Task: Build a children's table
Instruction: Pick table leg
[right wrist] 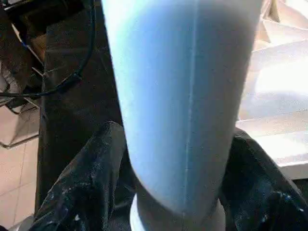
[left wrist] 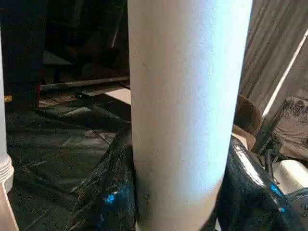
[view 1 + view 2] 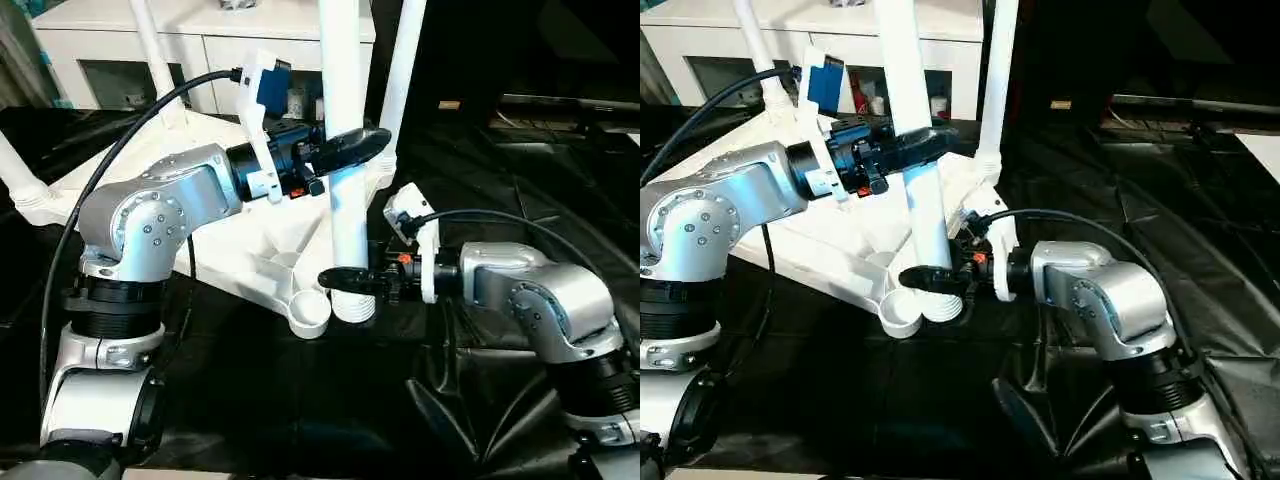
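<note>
1. We see the white table top (image 3: pixel 240 250) lying upside down on black sheeting (image 3: pixel 300 420), its ribbed underside facing up and tilted a little toward us
2. Behind it stands a white cabinet (image 3: pixel 200 40) with glass-fronted compartments
3. Three legs already stand in corner sockets: one at the far left (image 3: pixel 20 175), one at the back left (image 3: pixel 155 50), one at the back right (image 3: pixel 400 80)
4. The fourth leg (image 3: pixel 345 200) stands upright at the near corner, its ribbed lower end just beside the empty round socket (image 3: pixel 310 312) and not inside it
5. We find the left gripper (image 3: pixel 345 150) reaching across from the left and clasping this leg at mid-height; its two black fingers (image 2: pixel 250 183) press on either side of the tube, closed as far as the tube allows
6. The right gripper (image 3: pixel 350 280) comes in from the right and clasps the same leg low down, just above the ribbed end, with a finger (image 1: pixel 82 183) on each side of the tube
7. Both grippers thus sit on one leg, the left above the right, with the open socket touching or nearly touching the leg's foot; which, we cannot tell
</note>
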Tool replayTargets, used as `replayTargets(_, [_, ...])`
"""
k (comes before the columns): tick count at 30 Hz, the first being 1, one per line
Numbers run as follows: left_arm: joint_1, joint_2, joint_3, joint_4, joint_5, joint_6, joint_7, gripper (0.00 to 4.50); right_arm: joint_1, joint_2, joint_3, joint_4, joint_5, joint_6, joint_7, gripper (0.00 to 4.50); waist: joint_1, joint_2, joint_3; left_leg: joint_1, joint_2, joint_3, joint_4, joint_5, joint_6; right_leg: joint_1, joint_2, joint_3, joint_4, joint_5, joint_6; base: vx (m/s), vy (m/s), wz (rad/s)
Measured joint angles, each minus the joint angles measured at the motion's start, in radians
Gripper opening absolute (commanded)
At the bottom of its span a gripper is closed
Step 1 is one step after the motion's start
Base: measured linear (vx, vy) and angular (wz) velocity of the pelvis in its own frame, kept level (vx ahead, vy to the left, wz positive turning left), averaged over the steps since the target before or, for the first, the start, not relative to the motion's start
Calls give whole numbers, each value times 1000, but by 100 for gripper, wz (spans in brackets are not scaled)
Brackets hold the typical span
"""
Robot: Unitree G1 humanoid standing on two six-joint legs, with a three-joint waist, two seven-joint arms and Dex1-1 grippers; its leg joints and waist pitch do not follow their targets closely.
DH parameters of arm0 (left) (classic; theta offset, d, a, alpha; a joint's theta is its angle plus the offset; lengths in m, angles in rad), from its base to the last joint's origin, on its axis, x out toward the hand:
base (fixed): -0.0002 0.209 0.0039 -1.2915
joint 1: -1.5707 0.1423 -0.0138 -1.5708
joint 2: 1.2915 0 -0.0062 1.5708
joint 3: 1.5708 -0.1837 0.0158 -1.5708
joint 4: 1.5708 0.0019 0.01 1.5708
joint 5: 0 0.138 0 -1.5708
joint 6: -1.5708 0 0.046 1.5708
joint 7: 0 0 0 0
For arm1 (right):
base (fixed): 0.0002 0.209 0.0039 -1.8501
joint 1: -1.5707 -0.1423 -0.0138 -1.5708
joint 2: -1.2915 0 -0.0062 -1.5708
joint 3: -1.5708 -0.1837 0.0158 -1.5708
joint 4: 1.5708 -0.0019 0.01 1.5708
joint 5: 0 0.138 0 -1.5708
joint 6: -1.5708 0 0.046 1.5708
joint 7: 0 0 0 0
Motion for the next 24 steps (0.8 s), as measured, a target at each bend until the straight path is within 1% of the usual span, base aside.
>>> replayTargets(2, [0,1,0,0,0,0,-1,173,0,1,0,1,0,0,-1,257,0,0,0,0,0,0,0,0,0,0,0,0,0,0,0,0,0,0])
replayTargets(4, [0,2,0,0,0,0,-3,173,-1,1,0,6,0,-1,-1,249,1,0,0,0,0,0,0,0,0,0,0,0,0,0,0,0,0,0])
replayTargets(5, [0,3,0,0,0,0,-4,173,-2,2,0,13,0,-1,-1,227,0,0,0,0,0,0,0,0,0,0,0,0,0,0,0,0,0,0])
replayTargets(6, [0,3,0,0,0,0,-4,173,-2,2,0,17,0,-2,-1,227,0,0,0,0,0,0,0,0,0,0,0,0,0,0,0,0,0,0])
replayTargets(8, [0,3,0,0,0,0,-4,173,-2,4,4,17,-1,-9,1,206,0,0,0,0,0,0,0,0,0,0,0,0,0,0,0,0,0,0])
replayTargets(12, [0,3,0,0,1,0,-7,173,-2,8,6,18,-3,-12,6,196,0,0,0,0,0,0,0,0,0,0,0,0,0,0,0,0,0,0])
replayTargets(19, [0,0,2,0,3,0,-9,173,-1,11,6,18,-3,-14,5,193,0,0,0,0,0,0,0,0,0,0,0,0,0,0,0,0,0,0])
replayTargets(21, [1,-1,7,0,0,0,-9,243,-1,16,5,18,-3,-16,1,193,0,0,0,0,0,0,0,0,0,0,0,0,0,0,0,0,0,0])
replayTargets(23, [13,-22,40,-2,-29,0,-7,243,1,36,-6,16,4,-23,-9,193,0,0,0,0,0,0,0,0,0,0,0,0,0,0,0,0,0,0])
replayTargets(24, [32,-45,62,-13,-48,-9,-2,246,7,58,-21,16,12,-26,-18,193,0,1,0,0,0,0,0,0,0,0,0,0,0,0,0,0,0,0])
